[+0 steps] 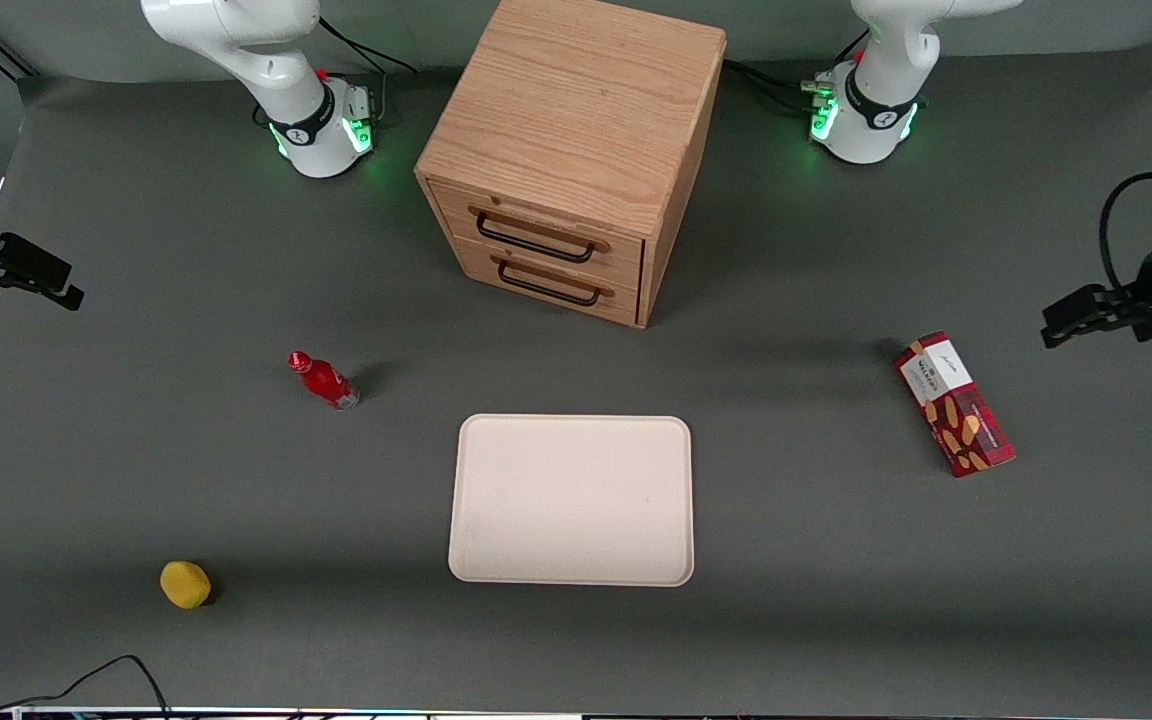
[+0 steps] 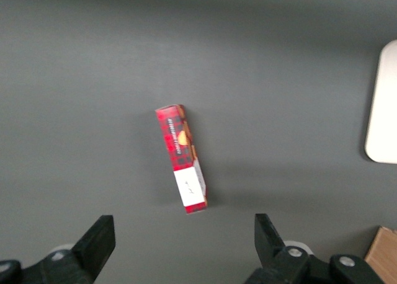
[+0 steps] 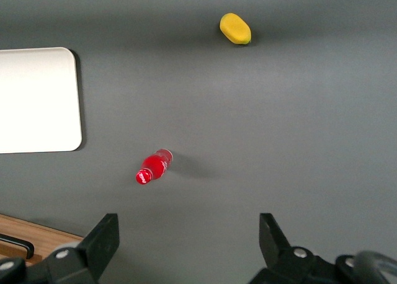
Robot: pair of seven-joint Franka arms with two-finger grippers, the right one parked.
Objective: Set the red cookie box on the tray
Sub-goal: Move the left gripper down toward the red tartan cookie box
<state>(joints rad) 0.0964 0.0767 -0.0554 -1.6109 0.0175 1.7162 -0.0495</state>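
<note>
The red cookie box [image 1: 954, 404] lies flat on the grey table toward the working arm's end, its white label end farther from the front camera. It also shows in the left wrist view [image 2: 182, 157]. The cream-beige tray [image 1: 571, 500] lies empty mid-table, in front of the drawer cabinet; its edge shows in the left wrist view [image 2: 384, 104]. My left gripper [image 1: 1056, 322] hangs above the table near the box's label end, apart from it. It is open and empty [image 2: 183, 225], with the fingers spread wide.
A wooden two-drawer cabinet [image 1: 576, 150] stands farther from the front camera than the tray. A small red bottle [image 1: 324, 380] and a yellow fruit-like object [image 1: 185, 584] lie toward the parked arm's end.
</note>
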